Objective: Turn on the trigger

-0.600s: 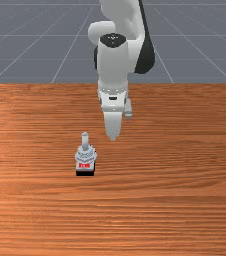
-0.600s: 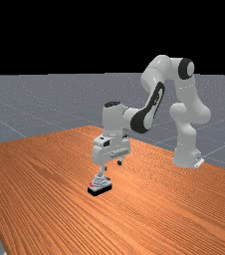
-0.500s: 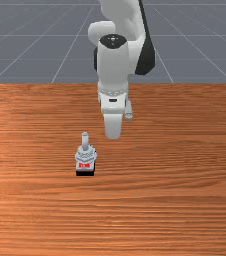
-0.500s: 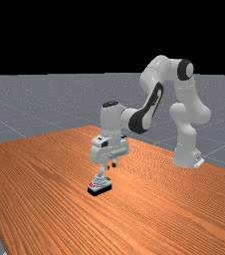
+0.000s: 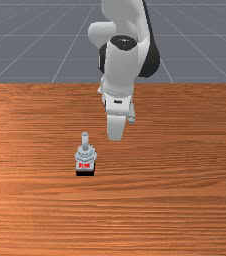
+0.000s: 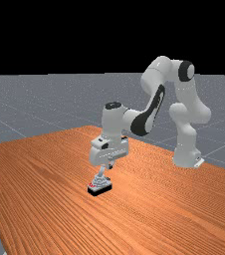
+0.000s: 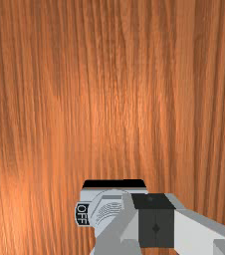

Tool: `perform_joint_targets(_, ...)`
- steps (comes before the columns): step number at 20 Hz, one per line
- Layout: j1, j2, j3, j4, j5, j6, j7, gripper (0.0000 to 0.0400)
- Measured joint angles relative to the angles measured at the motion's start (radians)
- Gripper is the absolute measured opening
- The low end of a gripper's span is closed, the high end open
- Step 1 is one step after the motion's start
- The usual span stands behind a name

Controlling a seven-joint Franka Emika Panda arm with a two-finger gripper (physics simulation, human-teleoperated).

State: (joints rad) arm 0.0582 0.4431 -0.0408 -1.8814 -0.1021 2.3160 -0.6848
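Note:
In the far view my gripper (image 6: 110, 166) hangs just right of the switch's lever (image 6: 102, 171), its fingertips together. The wrist view has the gripper (image 7: 156, 221) shut with nothing between its dark pads, covering part of the switch (image 7: 112, 209); an OFF label (image 7: 82, 214) stands on one side. A small grey switch (image 5: 85, 156) with a black base and red marking sits in the front view, its lever (image 5: 85, 140) pointing up, left of the hand. I cannot tell whether finger and lever touch.
The switch stands on the orange-brown wooden table (image 5: 175, 200). Behind the switch, the arm (image 5: 121, 70) reaches over the table's far edge in the front view. Bare wood surrounds the switch's base.
My fingers have come together from wide apart. The hand has tilted and shifted slightly to the front view's right. The switch looks the same.

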Motion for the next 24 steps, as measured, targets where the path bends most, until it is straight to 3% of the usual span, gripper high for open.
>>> perform_joint_targets(1,-0.084,0.001,0.08,-0.002,0.181,0.001,-0.157,0.0001)
perform_joint_targets(2,-0.053,-0.003,0.057,-0.006,0.07,0.013,-0.18,0.0)
perform_joint_targets(5,-0.04,-0.002,0.06,-0.005,0.068,0.012,-0.159,0.0)
perform_joint_targets(6,-0.026,0.103,0.05,0.201,0.082,-0.256,-0.083,0.0)
perform_joint_targets(7,-0.026,0.053,0.049,0.111,0.081,-0.149,-0.081,0.0)
perform_joint_targets(10,-0.031,0.067,0.048,0.143,0.082,-0.196,-0.093,0.0)
perform_joint_targets(11,-0.006,0.019,0.019,0.048,0.019,-0.064,-0.04,0.0)
perform_joint_targets(13,-0.008,0.019,0.014,0.047,0.012,-0.063,-0.042,0.0)
perform_joint_targets(16,-0.034,0.027,0.036,0.059,0.065,-0.08,-0.089,0.0)
perform_joint_targets(24,-0.037,0.027,0.035,0.043,0.064,-0.049,-0.092,0.0)
